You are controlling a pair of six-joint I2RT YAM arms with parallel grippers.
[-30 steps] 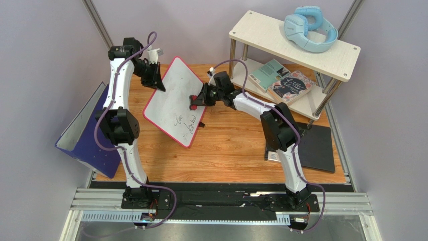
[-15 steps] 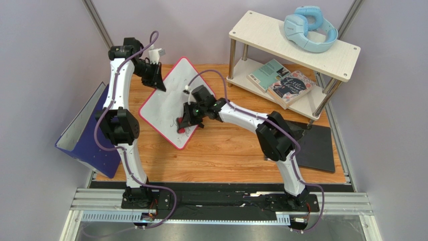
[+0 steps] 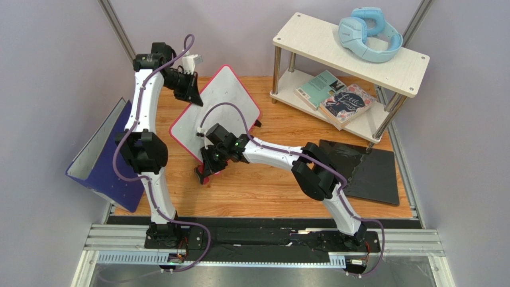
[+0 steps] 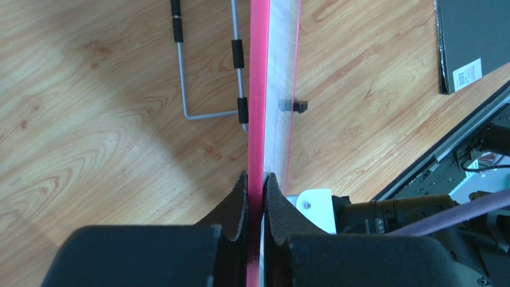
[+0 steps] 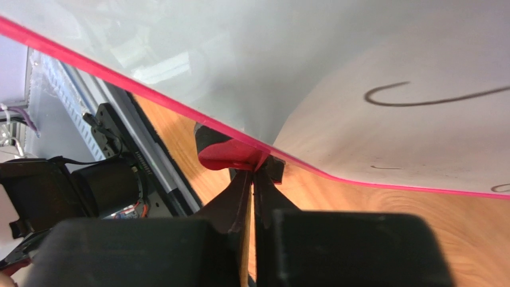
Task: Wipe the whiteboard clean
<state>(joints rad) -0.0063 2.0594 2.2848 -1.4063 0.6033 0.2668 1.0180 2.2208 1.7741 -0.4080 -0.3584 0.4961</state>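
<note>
All 3 views are bright under even, diffuse light. From the top, the counter [image 3: 257,191] carries only soft, faint shadows beneath the arms, and the detail is sharp. In the left wrist view the wood grain is crisp, with a broad pale shadow at left. In the right wrist view the whiteboard [image 5: 419,137] shows hazy reflections and a curved shade edge; the near jaws are dark and blurred.

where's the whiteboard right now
Top view, left of centre: the whiteboard is held tilted over the wooden table, one edge pinched in the left gripper.
</note>
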